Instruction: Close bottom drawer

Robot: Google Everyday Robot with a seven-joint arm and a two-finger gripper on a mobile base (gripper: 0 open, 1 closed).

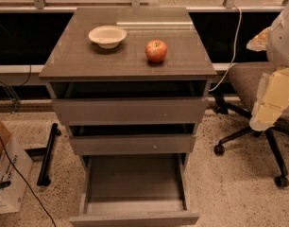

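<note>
White arm (pixel 282 32), cream gripper (pixel 271 103) at right edge.

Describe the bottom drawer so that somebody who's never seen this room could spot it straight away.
Find the grey-brown cabinet with a bowl and an apple on top; the robot's hand hangs by the office chair beside it. The bottom drawer is the lowest of three. Unlike the two above, it is pulled far out, showing a wide, shallow, empty box.

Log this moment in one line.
bottom drawer: pulled out, empty | pincer: far right, apart from cabinet | closing: not yet done
</note>
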